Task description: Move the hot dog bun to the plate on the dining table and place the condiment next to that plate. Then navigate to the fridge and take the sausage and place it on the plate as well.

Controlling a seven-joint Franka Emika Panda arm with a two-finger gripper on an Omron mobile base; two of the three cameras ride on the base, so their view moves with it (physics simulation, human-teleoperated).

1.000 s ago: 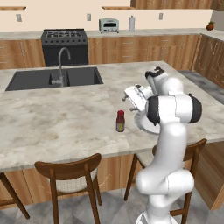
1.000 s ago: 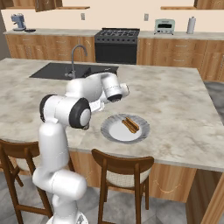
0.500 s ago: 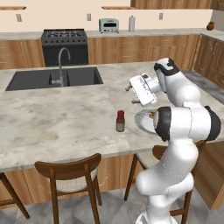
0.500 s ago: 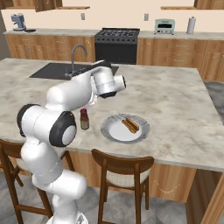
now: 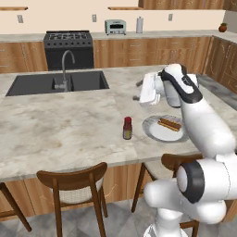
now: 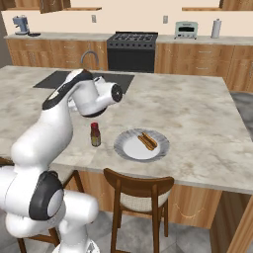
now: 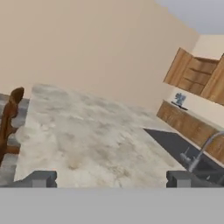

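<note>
wooden chairs stand nearest, tucked under the marble worktop. on the worktop, the condiment bottle stands upright just beside the plate, and the hot dog bun lies on that plate. the claw hangs above the worktop, apart from both, jaws spread and gripping nothing, as the hand view shows across bare marble. judgement: bun and condiment steps look complete; the step in hand is the transition to the fridge. next move calls for tucking the arm clear, then driving the base away. farther back: sink, stove, toaster. no brand, label or writing is legible.
</note>
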